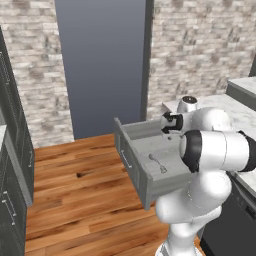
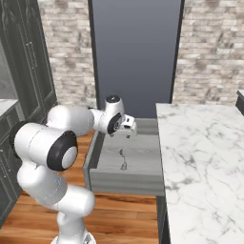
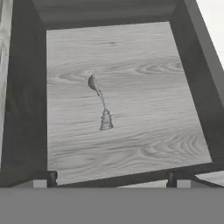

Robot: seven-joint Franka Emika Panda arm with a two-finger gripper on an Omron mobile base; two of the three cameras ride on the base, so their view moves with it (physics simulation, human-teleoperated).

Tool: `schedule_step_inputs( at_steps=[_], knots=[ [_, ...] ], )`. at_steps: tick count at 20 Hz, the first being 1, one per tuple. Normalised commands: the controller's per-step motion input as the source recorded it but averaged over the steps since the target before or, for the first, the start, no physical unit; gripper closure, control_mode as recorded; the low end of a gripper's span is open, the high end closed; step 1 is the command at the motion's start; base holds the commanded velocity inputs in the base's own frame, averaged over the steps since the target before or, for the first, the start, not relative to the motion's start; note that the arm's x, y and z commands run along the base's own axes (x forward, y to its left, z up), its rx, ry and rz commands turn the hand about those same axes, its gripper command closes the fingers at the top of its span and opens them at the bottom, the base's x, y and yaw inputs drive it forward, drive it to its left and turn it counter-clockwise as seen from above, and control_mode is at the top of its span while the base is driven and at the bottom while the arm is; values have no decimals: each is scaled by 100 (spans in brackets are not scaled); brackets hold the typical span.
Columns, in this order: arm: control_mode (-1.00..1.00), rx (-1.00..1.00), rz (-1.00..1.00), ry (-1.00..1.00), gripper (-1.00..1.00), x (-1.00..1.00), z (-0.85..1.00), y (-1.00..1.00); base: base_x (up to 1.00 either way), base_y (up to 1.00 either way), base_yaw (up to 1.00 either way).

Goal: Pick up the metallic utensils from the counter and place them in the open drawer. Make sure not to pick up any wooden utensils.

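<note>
**Metal spoon lies in the drawer; the knife is yet to be accounted for**

The grey metal spoon (image 3: 100, 103) lies flat on the wood-grain floor of the open drawer (image 2: 125, 180), about the middle of it, touching neither wall. In the left base view the same spoon (image 1: 158, 163) shows as a thin shape on the drawer bottom, and in the right base view it sits near the front of the box. Nothing else lies in the drawer.

The gripper (image 2: 128, 127) hangs above the back part of the drawer, apart from the spoon. Its jaws stand wide and hold nothing; in the hand view the two dark tips rise far apart at the bottom edge, with only the drawer floor between them.

So one part of the job looks done: a metallic utensil is inside the drawer and released. The small knife is not among the things the drawer shows, so by my reading it remains to be fetched. The stretch of white marble counter (image 2: 205, 157) in the right base view carries no utensil, so the arm will likely have to turn elsewhere on the counter to find it, and leave the wooden spoon where it lies.
</note>
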Motion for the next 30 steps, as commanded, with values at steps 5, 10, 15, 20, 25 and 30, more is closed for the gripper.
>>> schedule_step_inputs(
  at_steps=[5,10,15,20,25,30],
  knots=[
    [-100,0,-3,-1,-100,-76,100,0,0,0,0],
    [-100,0,-1,-6,-100,-78,89,2,0,0,0],
    [-100,0,-3,-23,-100,-88,35,11,0,0,0],
    [-100,1,-2,-30,-100,-74,5,2,0,0,0],
    [-100,0,0,-10,-100,-28,42,10,0,0,0],
    [-100,0,0,0,-100,-26,80,8,0,0,0]
  ],
)
